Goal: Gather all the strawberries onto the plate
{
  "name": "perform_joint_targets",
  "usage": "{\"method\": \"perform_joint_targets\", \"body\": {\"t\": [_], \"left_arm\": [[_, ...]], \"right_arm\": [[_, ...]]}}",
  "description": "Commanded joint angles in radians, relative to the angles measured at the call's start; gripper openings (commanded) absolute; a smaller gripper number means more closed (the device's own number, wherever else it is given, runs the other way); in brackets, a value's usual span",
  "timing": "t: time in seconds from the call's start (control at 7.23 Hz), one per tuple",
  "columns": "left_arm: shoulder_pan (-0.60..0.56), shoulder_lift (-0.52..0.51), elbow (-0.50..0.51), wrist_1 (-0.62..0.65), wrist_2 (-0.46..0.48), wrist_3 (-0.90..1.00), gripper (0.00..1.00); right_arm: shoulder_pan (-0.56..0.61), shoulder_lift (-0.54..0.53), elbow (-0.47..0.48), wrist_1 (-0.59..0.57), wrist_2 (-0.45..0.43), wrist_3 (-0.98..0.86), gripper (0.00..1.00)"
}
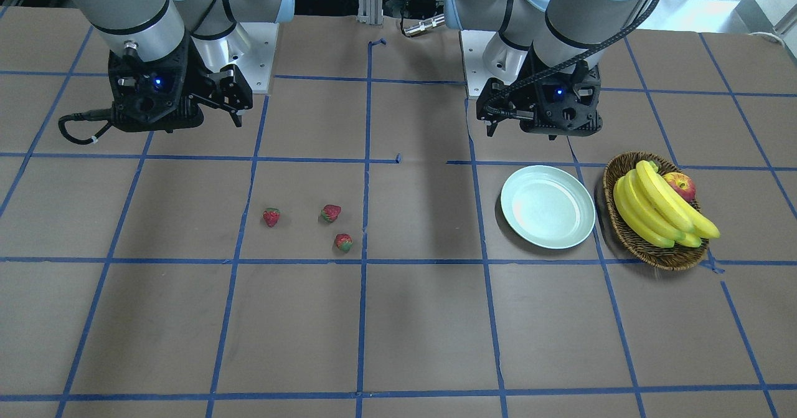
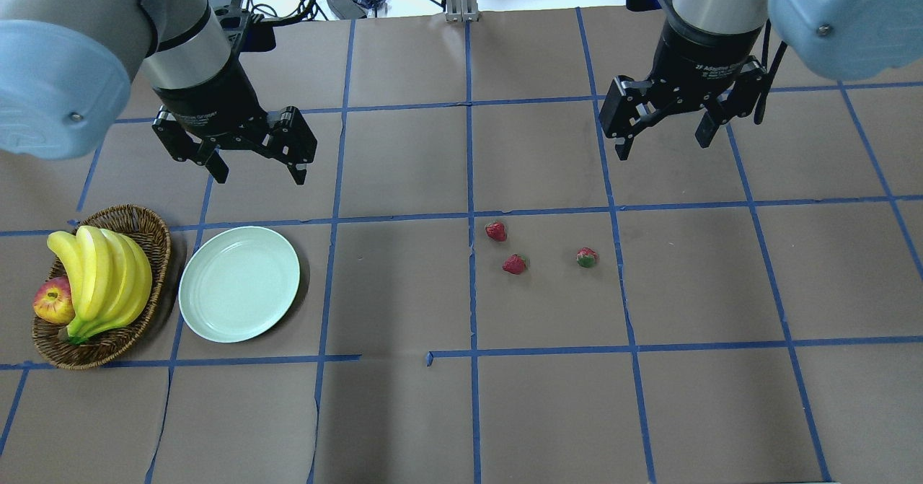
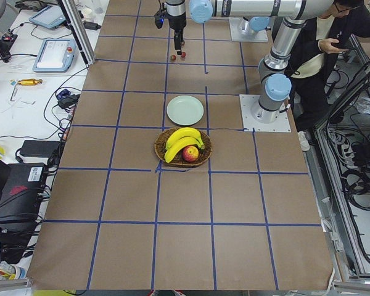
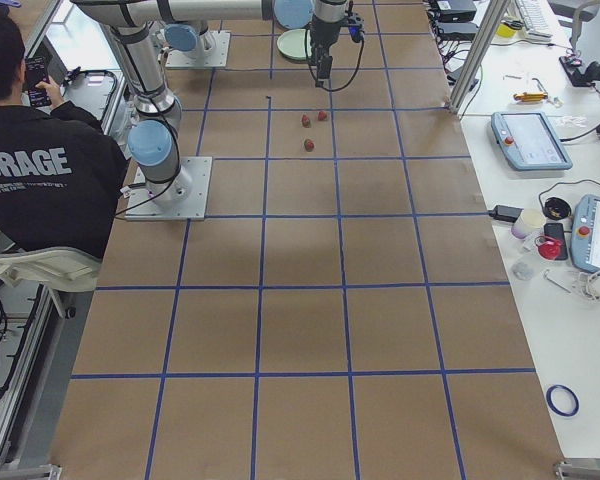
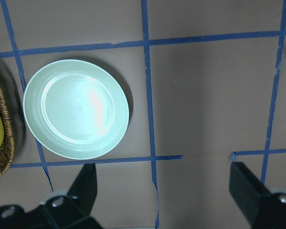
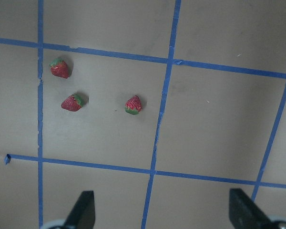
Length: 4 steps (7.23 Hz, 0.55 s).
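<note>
Three small red strawberries lie on the brown table near its middle: one, one and one. They also show in the right wrist view. The mint-green plate lies empty on the left, also seen in the left wrist view. My left gripper hangs open above the table, behind the plate. My right gripper hangs open, behind and to the right of the strawberries. Both are empty.
A brown wicker basket with bananas and an apple stands left of the plate. Blue tape lines grid the table. A person sits beside the robot's base.
</note>
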<state>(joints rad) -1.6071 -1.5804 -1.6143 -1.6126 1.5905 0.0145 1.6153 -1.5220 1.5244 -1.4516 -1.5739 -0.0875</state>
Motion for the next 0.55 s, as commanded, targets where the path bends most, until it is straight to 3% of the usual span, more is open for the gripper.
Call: {"method": "perform_joint_targets", "body": {"t": [0.0, 0.41], "left_arm": [[-0.008, 0.005, -0.004, -0.010, 0.002, -0.031, 1.00], [-0.011, 0.003, -0.003, -0.007, 0.006, -0.059, 1.00]], "right_arm": [[0.000, 0.000, 0.002, -0.001, 0.000, 0.000, 1.00], [0.000, 0.000, 0.002, -0.004, -0.003, 0.000, 1.00]]}}
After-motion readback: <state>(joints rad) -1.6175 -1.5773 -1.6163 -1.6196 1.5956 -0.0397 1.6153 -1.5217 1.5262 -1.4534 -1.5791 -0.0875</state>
